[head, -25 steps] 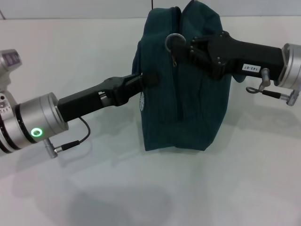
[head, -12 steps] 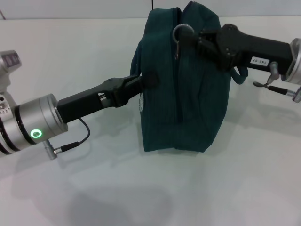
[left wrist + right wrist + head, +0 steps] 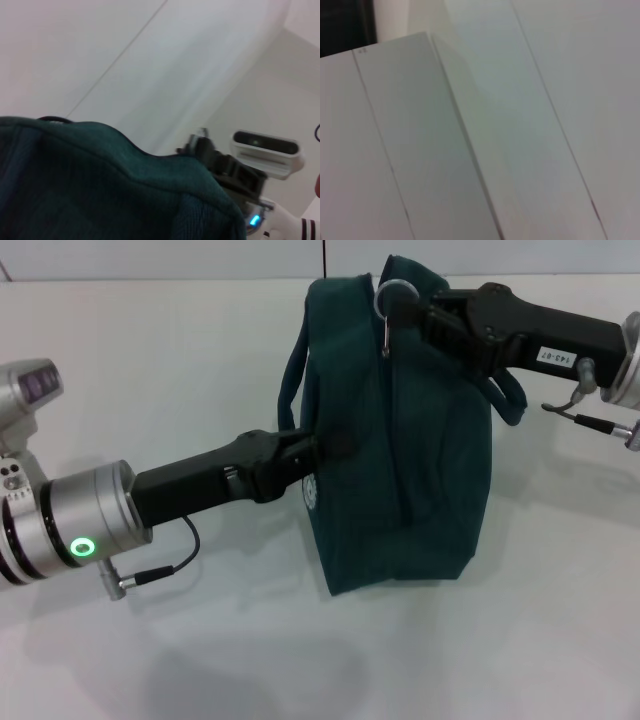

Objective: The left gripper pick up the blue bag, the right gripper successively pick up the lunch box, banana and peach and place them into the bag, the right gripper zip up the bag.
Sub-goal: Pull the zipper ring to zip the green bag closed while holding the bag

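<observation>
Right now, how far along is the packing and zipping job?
Nearly finished, it seems. No lunch box, banana or peach shows on the table, so they are probably packed already, though the inside of the bag is hidden. In hand: the left pincer grips the bag's side, and the right pincer holds the zipper ring near the top end. Left: finishing the zip, if any remains, and letting go.
</observation>
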`<control>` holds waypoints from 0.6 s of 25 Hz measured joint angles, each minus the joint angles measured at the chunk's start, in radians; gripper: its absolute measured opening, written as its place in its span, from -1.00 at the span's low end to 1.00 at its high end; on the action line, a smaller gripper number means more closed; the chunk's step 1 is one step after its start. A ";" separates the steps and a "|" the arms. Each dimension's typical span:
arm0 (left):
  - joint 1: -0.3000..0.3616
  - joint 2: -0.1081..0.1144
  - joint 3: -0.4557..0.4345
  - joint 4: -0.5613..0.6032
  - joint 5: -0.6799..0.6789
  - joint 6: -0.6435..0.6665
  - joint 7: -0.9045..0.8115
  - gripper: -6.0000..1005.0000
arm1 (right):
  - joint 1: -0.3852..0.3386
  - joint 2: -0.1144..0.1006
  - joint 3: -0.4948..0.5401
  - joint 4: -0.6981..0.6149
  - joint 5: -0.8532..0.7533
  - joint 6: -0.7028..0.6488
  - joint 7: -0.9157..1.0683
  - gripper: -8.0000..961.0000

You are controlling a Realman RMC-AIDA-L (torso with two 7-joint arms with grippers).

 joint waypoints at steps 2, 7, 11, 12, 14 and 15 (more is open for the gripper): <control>0.001 0.000 0.000 -0.007 -0.001 0.008 0.013 -0.88 | 0.000 0.002 0.000 0.001 0.000 0.019 0.008 -0.97; 0.012 0.000 0.000 -0.011 -0.001 0.009 0.027 -0.88 | 0.002 0.004 0.000 0.002 0.000 0.039 0.029 -0.97; 0.019 0.000 0.000 -0.021 0.002 0.003 0.043 -0.88 | 0.006 0.004 0.000 0.002 0.008 0.040 0.044 -0.97; 0.020 0.001 0.000 -0.026 0.003 0.000 0.051 -0.88 | 0.008 0.004 0.000 0.002 0.009 0.040 0.051 -0.97; 0.023 0.002 0.000 -0.032 0.003 -0.005 0.064 -0.88 | 0.013 0.005 0.000 0.002 0.009 0.040 0.067 -0.97; 0.024 0.003 0.000 -0.033 0.003 -0.010 0.068 -0.88 | 0.015 0.005 0.000 0.002 0.009 0.040 0.075 -0.97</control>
